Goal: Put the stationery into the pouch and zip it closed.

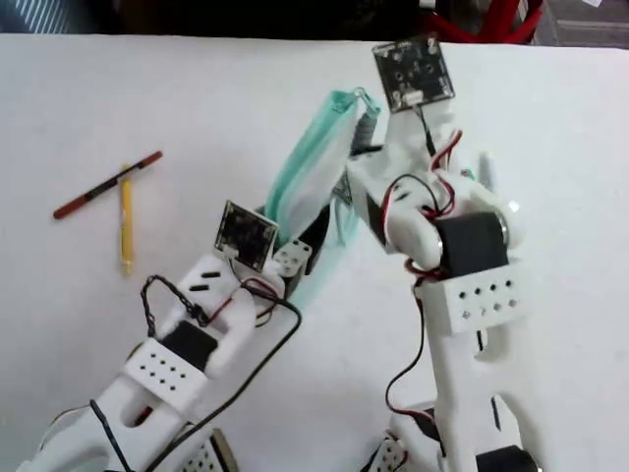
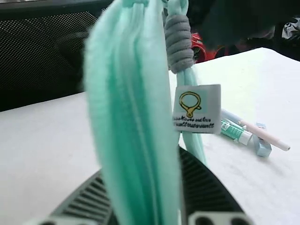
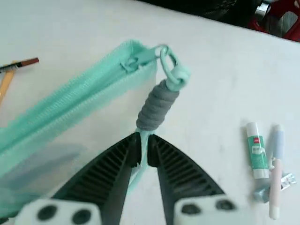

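Even, diffuse light floods the white surface (image 1: 88, 88), which glares close to blown-out in the high view. Along its far edge the brightness gives way to a dark band of unlit room. Shadows are soft and pale, with only faint grey shading beside the arms and no hard edge to show where the light comes from. In the left wrist view the mint pouch (image 2: 131, 117) stands evenly lit against a mostly white background. In the right wrist view the ribbed black fingers (image 3: 105, 176) of the right end effector (image 3: 144, 149) carry a dull sheen along their ridges.
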